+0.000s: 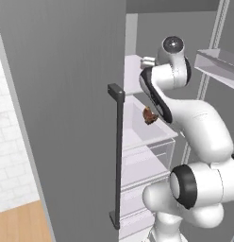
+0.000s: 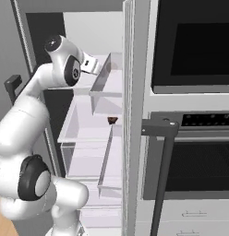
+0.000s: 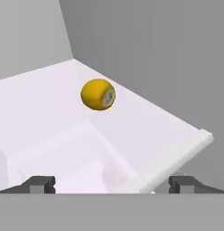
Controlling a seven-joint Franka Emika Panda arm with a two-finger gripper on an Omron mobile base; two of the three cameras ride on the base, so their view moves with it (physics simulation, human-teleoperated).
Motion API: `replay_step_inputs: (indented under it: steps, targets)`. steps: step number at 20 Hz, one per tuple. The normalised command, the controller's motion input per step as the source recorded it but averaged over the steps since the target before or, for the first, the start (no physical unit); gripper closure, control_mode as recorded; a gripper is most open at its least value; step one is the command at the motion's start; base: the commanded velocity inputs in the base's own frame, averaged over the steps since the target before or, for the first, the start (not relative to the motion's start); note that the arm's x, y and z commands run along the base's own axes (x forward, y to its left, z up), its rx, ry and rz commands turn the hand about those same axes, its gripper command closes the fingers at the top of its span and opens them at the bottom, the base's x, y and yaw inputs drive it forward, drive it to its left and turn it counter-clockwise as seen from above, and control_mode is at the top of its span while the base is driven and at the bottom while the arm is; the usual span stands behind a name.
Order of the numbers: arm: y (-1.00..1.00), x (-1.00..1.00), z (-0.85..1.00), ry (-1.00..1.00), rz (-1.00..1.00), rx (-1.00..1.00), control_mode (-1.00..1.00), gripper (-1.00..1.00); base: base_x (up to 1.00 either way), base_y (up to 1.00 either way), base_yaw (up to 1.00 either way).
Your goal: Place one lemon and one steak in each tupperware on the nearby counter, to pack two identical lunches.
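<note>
— Where is the lemon sitting?

— It is lying on a pale shelf inside the open fridge, near the back corner where the grey walls are meeting. The hand view is looking straight at it, its cut end turning to the right.

— And the steak?

— A small brown piece, probably the steak, is resting on a lower shelf; in the left base view the same brown thing is showing just beside the arm's elbow.

— What is the tool doing?

— The tool is standing wide open, its two dark fingertips spreading far apart at the bottom of the hand view. It is holding nothing and touching nothing. The lemon is lying ahead of it, well apart, between the lines of the two tips.

— Where is the arm reaching?

— It is bending up from the base and pointing into the fridge at the upper shelf level; the hand is poking past the shelf edge in the right base view.

— What else is standing around?

— The grey fridge door with its dark handle is hanging open on the left, and an oven is sitting to the right of the fridge.
</note>
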Motion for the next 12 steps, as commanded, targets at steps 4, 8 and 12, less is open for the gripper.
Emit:
replay_step_inputs:
  steps: [4, 8, 12]
  targets:
    - [-0.25, 0.82, -0.06, 0.06, -0.06, 0.06, -1.0, -1.0, 0.0, 0.0, 0.0]
    - [-0.17, 0.68, -0.06, 0.04, -0.03, 0.02, -1.0, -1.0, 0.0, 0.0, 0.0]
    - [-0.07, 0.64, -0.18, 0.0, 0.0, 0.0, -1.0, -1.0, 0.0, 0.0, 0.0]
